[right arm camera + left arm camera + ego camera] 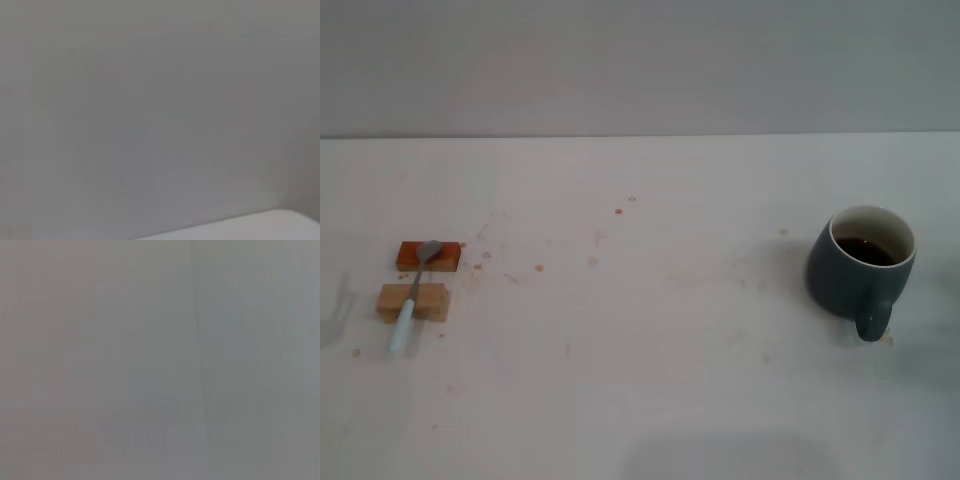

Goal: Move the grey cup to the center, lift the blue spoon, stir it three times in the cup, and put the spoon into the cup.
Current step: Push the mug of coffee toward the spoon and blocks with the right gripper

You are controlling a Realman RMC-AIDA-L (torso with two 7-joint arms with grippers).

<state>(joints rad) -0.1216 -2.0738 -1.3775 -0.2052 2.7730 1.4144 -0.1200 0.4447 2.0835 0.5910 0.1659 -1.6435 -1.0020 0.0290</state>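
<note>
Neither arm in sight from the head view; both wrist views show only blank grey wall, so the state of either arm's fingers cannot be told. White counter (640,400), speckled with small brown stains, meets a grey wall at its far edge. Grey cup (860,268) stands upright near the right edge, handle toward the near edge, dark liquid inside. Blue spoon (412,294) lies near the left edge, bowl on an orange-brown block (428,256), handle across a tan block (413,301).
</note>
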